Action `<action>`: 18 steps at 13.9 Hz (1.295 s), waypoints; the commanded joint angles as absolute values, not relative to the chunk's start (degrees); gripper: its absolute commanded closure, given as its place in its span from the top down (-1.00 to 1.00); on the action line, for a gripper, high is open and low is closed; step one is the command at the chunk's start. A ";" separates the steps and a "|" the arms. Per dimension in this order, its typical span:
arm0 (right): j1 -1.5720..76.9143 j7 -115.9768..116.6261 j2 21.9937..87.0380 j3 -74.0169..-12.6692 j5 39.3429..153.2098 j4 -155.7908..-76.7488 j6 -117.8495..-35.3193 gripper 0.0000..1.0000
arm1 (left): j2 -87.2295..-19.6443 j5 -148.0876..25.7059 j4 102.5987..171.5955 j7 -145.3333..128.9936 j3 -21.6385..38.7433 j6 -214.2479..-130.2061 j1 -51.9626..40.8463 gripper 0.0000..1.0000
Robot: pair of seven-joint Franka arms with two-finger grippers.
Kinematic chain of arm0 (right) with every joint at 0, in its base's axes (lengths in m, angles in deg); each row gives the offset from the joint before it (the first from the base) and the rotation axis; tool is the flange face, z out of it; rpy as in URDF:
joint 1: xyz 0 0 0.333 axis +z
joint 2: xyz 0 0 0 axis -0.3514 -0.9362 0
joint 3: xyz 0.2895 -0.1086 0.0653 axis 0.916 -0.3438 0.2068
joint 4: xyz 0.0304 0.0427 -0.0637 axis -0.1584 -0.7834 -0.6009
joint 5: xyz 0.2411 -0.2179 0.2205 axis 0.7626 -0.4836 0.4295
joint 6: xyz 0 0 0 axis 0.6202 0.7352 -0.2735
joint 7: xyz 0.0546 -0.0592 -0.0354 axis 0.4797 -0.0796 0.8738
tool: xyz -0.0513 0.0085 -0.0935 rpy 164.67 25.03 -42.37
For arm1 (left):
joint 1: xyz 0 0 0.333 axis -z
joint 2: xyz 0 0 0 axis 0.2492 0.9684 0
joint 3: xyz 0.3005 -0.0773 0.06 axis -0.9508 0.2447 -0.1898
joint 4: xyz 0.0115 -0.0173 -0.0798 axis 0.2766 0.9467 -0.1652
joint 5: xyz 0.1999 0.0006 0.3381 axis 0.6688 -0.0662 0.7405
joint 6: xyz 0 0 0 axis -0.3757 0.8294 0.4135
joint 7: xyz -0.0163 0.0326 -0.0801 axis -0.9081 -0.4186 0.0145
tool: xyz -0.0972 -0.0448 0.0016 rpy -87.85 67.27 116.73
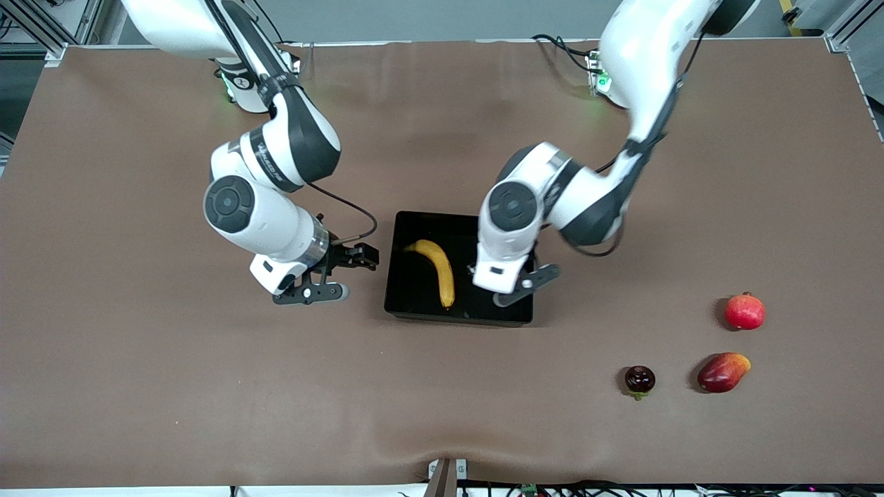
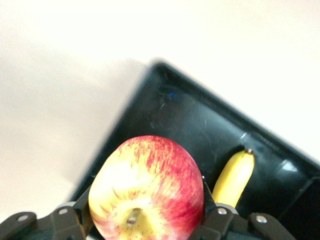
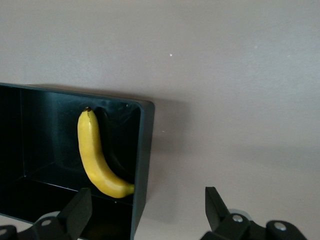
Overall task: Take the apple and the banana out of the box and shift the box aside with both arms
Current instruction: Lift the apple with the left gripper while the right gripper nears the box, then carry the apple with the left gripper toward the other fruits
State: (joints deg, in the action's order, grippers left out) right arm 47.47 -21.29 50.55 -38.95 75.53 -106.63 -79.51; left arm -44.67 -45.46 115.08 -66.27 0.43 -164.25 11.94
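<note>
Left wrist view: small round red-and-yellow streaked apple [image 2: 147, 192] clamped between left gripper [image 2: 145, 220] fingers, raised above shallow glossy black plastic box [image 2: 200, 125], judged mid-lift for removal. Long curved yellow banana [image 1: 436, 268] lying inside box, toward right arm's end. Right gripper [image 1: 338, 273] hovering over bare table just beside box wall, fingers spread wide, empty, probably waiting for banana. Plain red round pomegranate [image 1: 744, 311] well apart, toward left arm's end.

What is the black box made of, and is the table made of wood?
The box looks like glossy black plastic: light glints off its smooth walls. The table is covered in something brown and matte, perhaps cloth or paper; what lies underneath is hidden.
</note>
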 commanded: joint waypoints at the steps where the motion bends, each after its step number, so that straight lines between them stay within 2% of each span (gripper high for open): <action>1: 48.52 -21.50 48.98 -39.39 79.80 -106.19 -80.49 1.00 | -51.18 -44.73 117.45 -58.71 0.77 -160.46 6.25 -1.00; 4: 48.44 -21.23 48.89 -39.39 81.49 -106.19 -80.32 1.00 | -53.21 -45.17 118.15 -47.81 1.21 -156.33 -1.40 -1.00; 8: 48.43 -21.14 48.80 -39.39 81.40 -106.28 -80.23 1.00 | -52.78 -44.56 122.62 -39.70 1.21 -157.36 -10.19 -1.00; 15: 47.47 -21.32 48.89 -39.39 81.49 -107.25 -80.14 1.00 | -52.08 -39.73 138.62 -31.34 1.21 -177.11 -20.49 -1.00; 18: 45.11 -21.32 49.15 -39.39 81.49 -107.16 -79.79 1.00 | -50.06 -34.90 140.48 -31.25 1.21 -182.15 -22.25 -1.00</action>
State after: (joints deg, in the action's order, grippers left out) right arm 47.21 -21.29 48.79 -39.73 80.40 -107.05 -80.23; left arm -50.01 -37.84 139.20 -31.91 0.52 -180.03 -20.96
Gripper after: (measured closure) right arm 0.000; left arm 0.207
